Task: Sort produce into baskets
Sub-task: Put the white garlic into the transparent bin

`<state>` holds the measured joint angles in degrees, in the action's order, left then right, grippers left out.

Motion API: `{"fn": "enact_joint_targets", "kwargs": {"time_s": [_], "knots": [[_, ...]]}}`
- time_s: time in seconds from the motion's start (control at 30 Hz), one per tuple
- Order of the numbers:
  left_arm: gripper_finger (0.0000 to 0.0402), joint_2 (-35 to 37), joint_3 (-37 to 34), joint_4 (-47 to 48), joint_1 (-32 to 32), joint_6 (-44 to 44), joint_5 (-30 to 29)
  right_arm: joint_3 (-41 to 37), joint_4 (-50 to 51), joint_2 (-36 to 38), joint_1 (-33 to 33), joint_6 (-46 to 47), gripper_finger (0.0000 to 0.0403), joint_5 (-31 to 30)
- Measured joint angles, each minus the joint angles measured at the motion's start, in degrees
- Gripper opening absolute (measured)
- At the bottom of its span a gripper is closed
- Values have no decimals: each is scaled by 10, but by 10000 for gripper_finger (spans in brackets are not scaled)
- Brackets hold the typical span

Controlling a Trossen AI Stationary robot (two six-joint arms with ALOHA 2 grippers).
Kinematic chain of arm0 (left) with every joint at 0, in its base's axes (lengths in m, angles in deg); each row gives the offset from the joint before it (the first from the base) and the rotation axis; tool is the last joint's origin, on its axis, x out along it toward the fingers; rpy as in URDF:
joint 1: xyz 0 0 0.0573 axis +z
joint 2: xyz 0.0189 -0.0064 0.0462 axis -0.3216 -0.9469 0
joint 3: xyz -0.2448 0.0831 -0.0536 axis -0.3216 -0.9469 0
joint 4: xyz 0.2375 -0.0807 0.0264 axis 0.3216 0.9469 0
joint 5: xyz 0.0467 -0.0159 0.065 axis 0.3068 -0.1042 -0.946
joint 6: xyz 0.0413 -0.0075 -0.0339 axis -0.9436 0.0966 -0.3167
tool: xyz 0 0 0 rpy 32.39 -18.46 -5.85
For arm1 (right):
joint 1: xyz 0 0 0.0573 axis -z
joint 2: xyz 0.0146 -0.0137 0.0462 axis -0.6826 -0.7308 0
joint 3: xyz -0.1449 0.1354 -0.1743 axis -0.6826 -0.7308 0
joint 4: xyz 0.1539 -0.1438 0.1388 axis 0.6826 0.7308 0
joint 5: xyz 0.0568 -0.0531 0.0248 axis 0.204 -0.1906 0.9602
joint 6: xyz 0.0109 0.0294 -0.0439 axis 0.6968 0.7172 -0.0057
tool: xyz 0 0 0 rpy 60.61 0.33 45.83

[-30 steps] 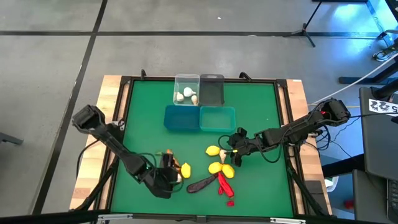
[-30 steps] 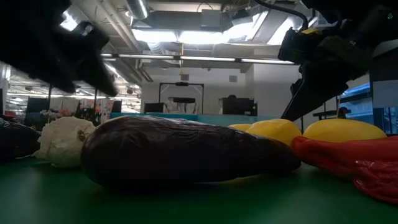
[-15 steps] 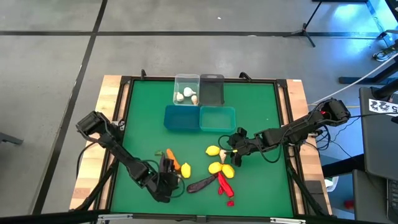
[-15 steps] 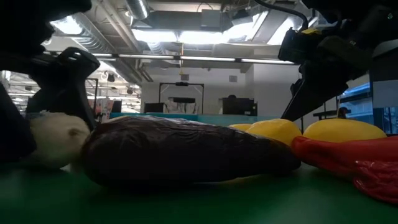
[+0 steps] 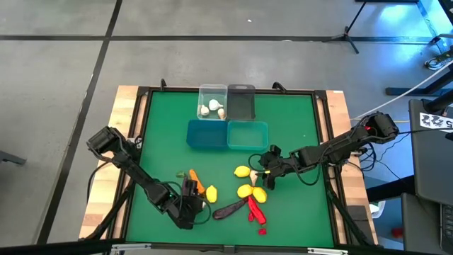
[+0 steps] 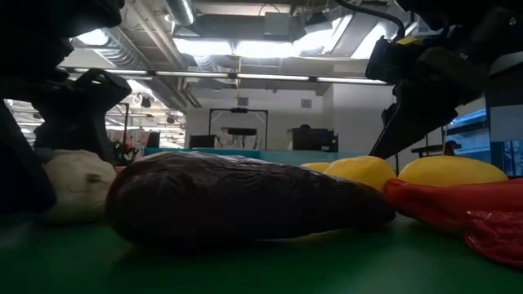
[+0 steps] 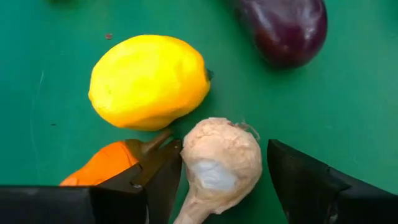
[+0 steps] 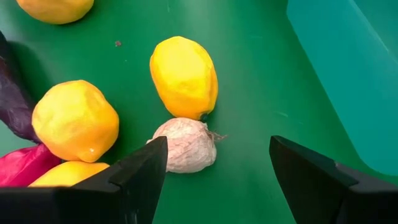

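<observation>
The left arm reaches low across the green mat, its left gripper (image 7: 214, 180) parted around a garlic bulb (image 7: 219, 160) without pinching it, just beside a lemon (image 7: 148, 81).

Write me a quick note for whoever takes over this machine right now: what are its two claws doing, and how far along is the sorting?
Left gripper: low at the table's near left, fingers either side of a garlic bulb, not clearly clamped.
Right gripper: open, framing another garlic beside a lemon.
Done: three garlic bulbs lie in the clear bin.
Left: lemons, carrot, eggplant and red chilies lie loose on the mat. The dark bin and both teal bins look empty.
</observation>
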<state>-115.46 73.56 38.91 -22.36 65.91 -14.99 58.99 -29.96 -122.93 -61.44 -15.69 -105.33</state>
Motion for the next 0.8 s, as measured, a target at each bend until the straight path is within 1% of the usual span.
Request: {"fn": "enact_joint_targets", "kwargs": {"time_s": [0.1,0.23,0.37,0.53,0.8], "knots": [[214,0,0,2,0,-1,0,0,0,0,0,5,280,-13],[197,1,0,5,0,-2,0,0,0,0,0,20,280,-15],[184,4,0,7,10,-38,1,0,0,0,0,25,280,-15],[181,19,0,9,34,-99,0,0,0,0,0,26,280,-15],[180,76,0,20,82,-131,0,0,2,0,0,25,280,-24]]}}
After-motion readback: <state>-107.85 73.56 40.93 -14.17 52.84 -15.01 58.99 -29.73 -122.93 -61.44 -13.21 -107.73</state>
